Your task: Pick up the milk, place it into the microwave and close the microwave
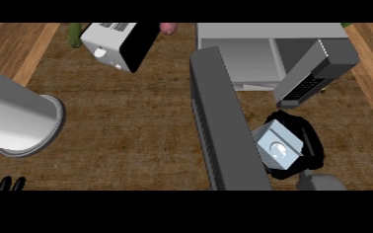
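The milk is a pale grey-blue carton with a white swirl on its face, tilted in the lower right of the head view. My right hand is curled round it and holds it above the counter. It hangs just right of the open microwave door, a long dark slab reaching toward me. The microwave stands at the back right, with its pale cavity open and its keypad panel to the right. Only the fingertips of my left hand show, resting at the lower left edge.
A white and black toaster stands at the back left, with a green item beside it and a pink item behind it. A large white paper towel roll stands at the left edge. Brown counter lies between the roll and the door.
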